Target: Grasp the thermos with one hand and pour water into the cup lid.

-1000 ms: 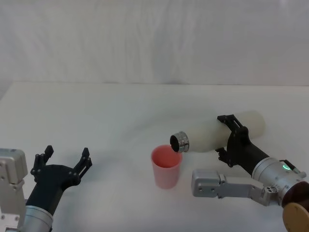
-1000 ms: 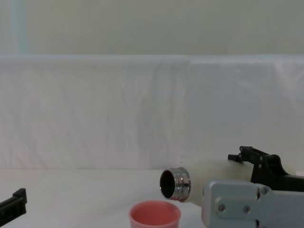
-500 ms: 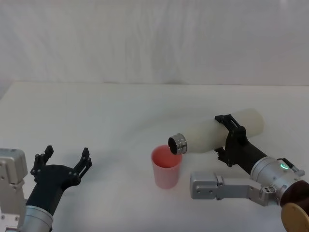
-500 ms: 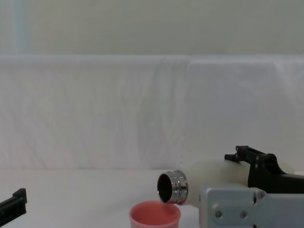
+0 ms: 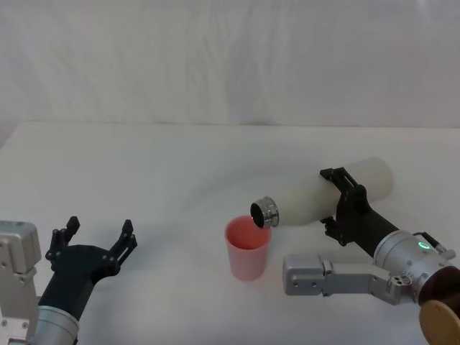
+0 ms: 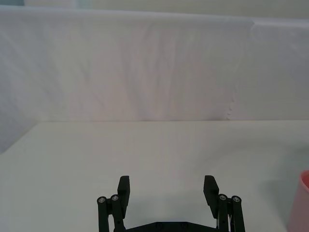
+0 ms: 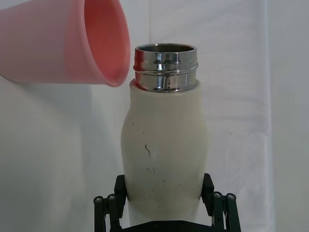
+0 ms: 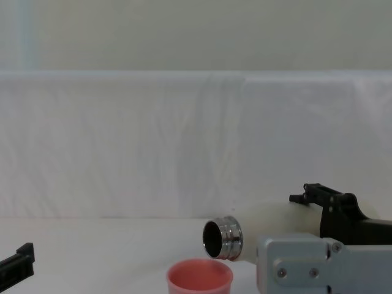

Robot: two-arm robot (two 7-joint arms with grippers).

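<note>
The cream-white thermos [image 5: 323, 197] lies tilted almost level in the air, held around its body by my right gripper [image 5: 339, 203]. Its steel neck [image 5: 264, 212] points down-left, just over the right rim of the salmon-pink cup lid [image 5: 248, 248], which stands upright on the table. From the chest, the thermos mouth [image 8: 220, 239] hangs just above the cup lid [image 8: 199, 276]. The right wrist view shows the scuffed thermos [image 7: 164, 145] between the jaws, with the cup lid [image 7: 63, 41] beside its neck. My left gripper [image 5: 94, 241] rests open at the front left, also seen as the left gripper [image 6: 167, 189].
A white cloth covers the table [image 5: 144, 172] and hangs as a backdrop behind it. Bare surface lies between my left gripper and the cup lid. A brown round part [image 5: 440, 323] of my right arm sits at the lower right corner.
The thermos neck has dipped and moved slightly left toward the cup lid's rim over the first half second, then held nearly still. The left arm has not moved.
</note>
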